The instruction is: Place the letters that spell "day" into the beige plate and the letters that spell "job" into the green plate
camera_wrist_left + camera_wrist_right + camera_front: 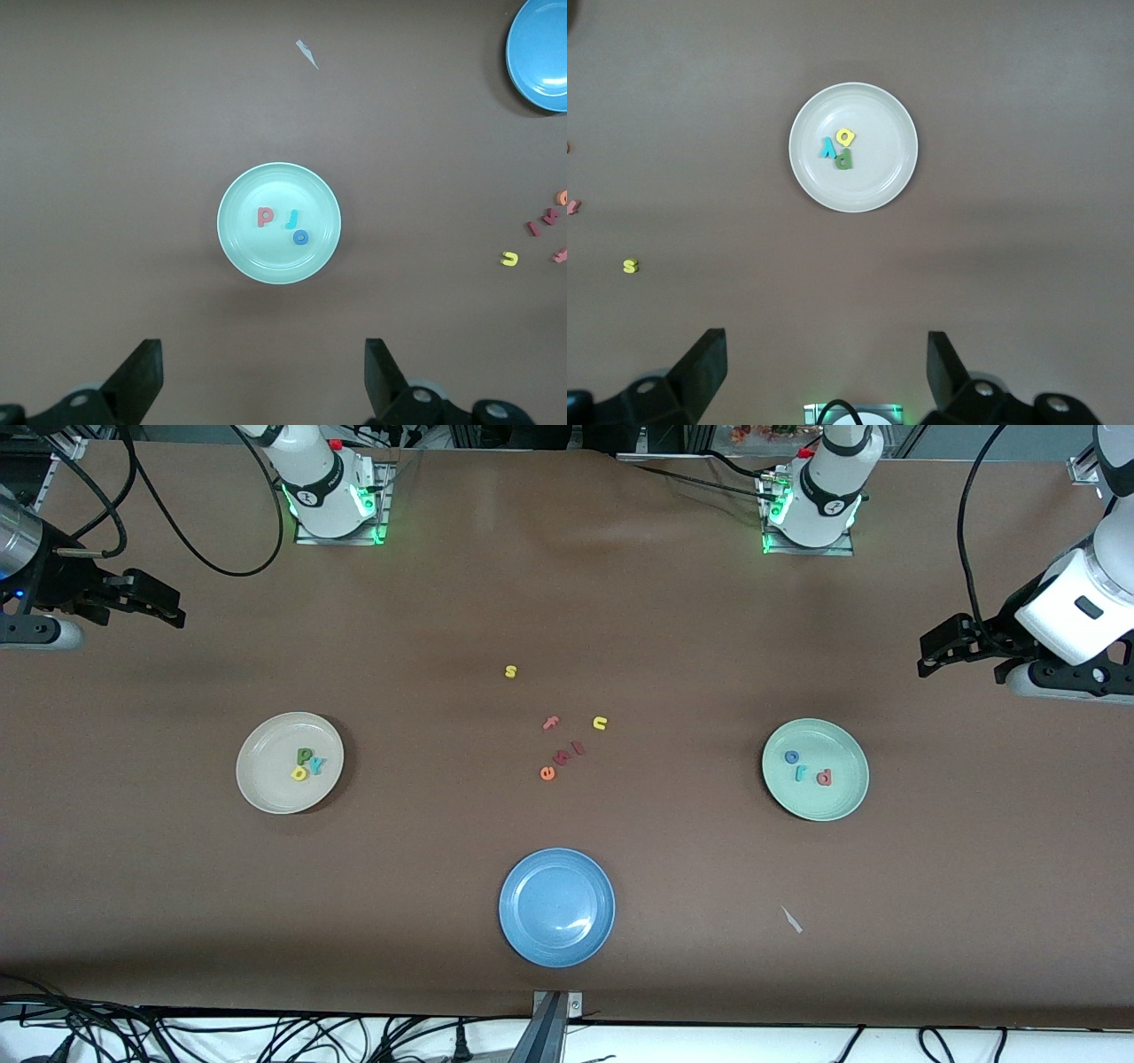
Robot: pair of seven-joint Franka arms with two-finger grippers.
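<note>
Working from the front camera outward, I first see the blue plate (556, 906), empty, and a small pale scrap (791, 919) toward the left arm's end of the table; neither belongs to the task.

Farther from the camera lie the two target plates. The beige plate (290, 763), toward the right arm's end, holds the dark green "d" (304, 756), the yellow "a" (299, 774) and the teal "y" (316, 764), bunched together. The green plate (815, 769), toward the left arm's end, holds the blue "o" (791, 757), the teal "j" (800, 773) and the red "d" (825, 778) in a row.

Between the plates, loose on the table, sit the orange "e" (547, 773), the pink "f" (551, 724) and the yellow "u" (600, 724), with the yellow "s" (510, 671) farther off. All are distractors.

The right gripper (164, 607) hangs at its end of the table with fingers spread and nothing between them. The left gripper (941, 646) hangs likewise at its end, fingers spread, empty.

I judge both words fully sorted, so the placing steps look complete. The next move calls only for confirming the six letters and keeping both arms parked clear of the plates.
</note>
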